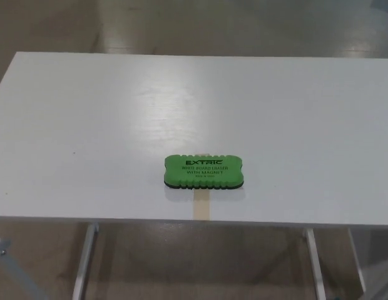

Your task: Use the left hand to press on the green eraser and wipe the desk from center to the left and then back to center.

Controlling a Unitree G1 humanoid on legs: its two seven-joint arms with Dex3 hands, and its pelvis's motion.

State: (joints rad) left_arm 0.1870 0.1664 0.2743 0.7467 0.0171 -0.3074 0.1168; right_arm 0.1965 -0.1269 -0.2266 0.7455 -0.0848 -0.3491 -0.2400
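Observation:
A green whiteboard eraser [203, 170] with black lettering on top lies flat on the white desk [87, 125], near the front edge and about at the middle of its width. It rests on a strip of tan tape [202, 206] that runs out from under it to the front edge. Neither of my hands shows in the head view, and nothing touches the eraser.
The desk's front edge [119, 220] runs across the lower part of the picture, with metal legs [86, 259] and the floor below it. The far edge lies near the top, with a shiny floor [244, 28] beyond.

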